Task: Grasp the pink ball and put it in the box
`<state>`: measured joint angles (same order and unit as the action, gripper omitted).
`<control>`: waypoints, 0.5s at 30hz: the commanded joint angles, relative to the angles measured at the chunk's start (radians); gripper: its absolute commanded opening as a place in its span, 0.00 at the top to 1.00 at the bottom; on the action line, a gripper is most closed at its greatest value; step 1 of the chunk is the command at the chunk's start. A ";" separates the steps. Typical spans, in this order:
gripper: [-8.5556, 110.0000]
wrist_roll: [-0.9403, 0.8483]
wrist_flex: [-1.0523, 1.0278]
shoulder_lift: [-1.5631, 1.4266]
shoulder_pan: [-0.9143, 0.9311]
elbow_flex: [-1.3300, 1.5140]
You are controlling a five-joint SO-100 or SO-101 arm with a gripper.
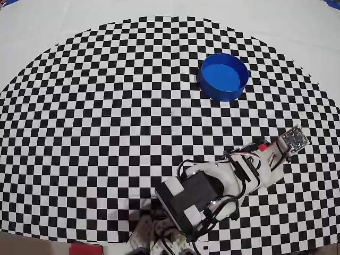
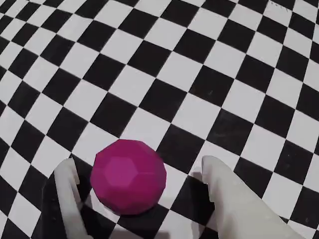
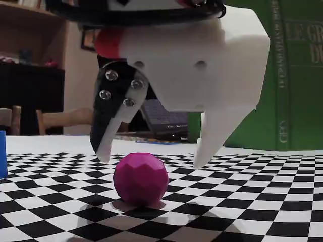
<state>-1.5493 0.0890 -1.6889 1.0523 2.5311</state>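
While the ball [image 3: 140, 179] rested on the cloth [image 3: 242, 212], the gripper [image 3: 151, 161] was held spread above it (fingertips untouched), presumably readied for descent; the box [image 1: 224, 76] was set well apart.

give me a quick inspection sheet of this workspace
surface: black-and-white checkered mat on a pale table, flat, no spills seen
pink ball: faceted magenta ball resting on the mat, under and between the open fingers, untouched; hidden by the arm in the overhead view
box: round blue container stands empty, apart from the arm
clutter: nothing seen on the mat
gripper: gripper open, hanging above the ball, one fingertip to each side in the wrist view
cables: black wires loop around the arm's body; red ones near the wrist
surroundings: green book, a chair and dark shelving behind the table
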 commanded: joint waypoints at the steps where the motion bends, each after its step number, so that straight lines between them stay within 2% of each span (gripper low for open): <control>1: 0.68 -0.009 0.017 0.000 -0.006 -0.037; 15: 0.68 -0.009 0.023 0.012 -0.023 -0.038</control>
<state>-1.5493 0.0951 -1.6782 1.0324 2.5280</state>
